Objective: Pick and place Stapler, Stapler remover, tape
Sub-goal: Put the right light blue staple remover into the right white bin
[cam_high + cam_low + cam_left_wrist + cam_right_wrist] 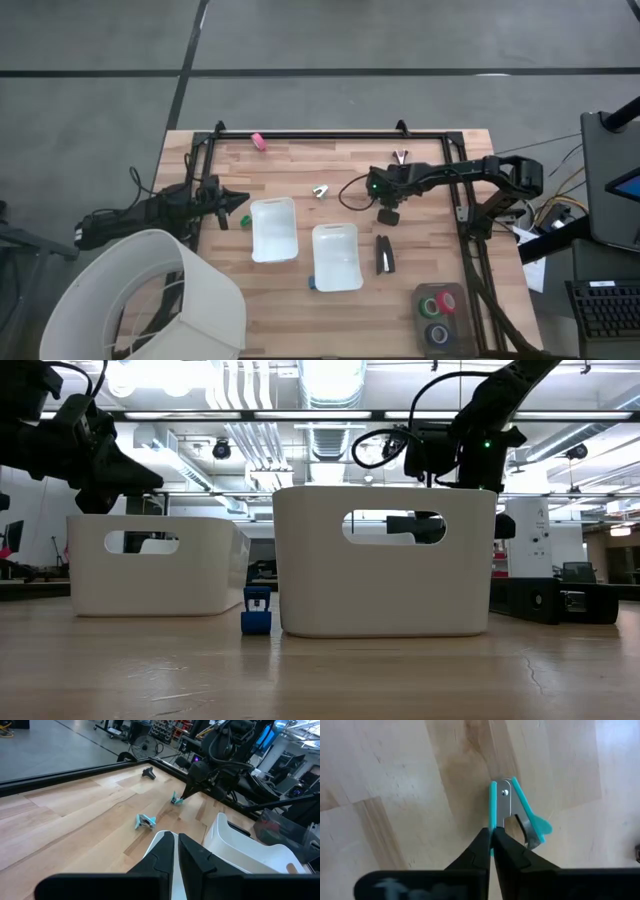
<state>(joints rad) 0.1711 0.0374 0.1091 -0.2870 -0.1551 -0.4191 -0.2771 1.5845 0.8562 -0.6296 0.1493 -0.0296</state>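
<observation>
I had the right gripper point(491, 836) down at the table's two o'clock, fingers pinched together on one teal handle of a staple remover point(516, 812) lying on the wood. A second staple remover point(320, 190) lay near twelve o'clock of the two white trays point(273, 228). The stapler point(384, 254) rested at three o'clock of the right tray, and the tape rolls point(439, 317) sat at the table's five o'clock. My left gripper point(176, 851) hung clenched and empty at nine o'clock.
</observation>
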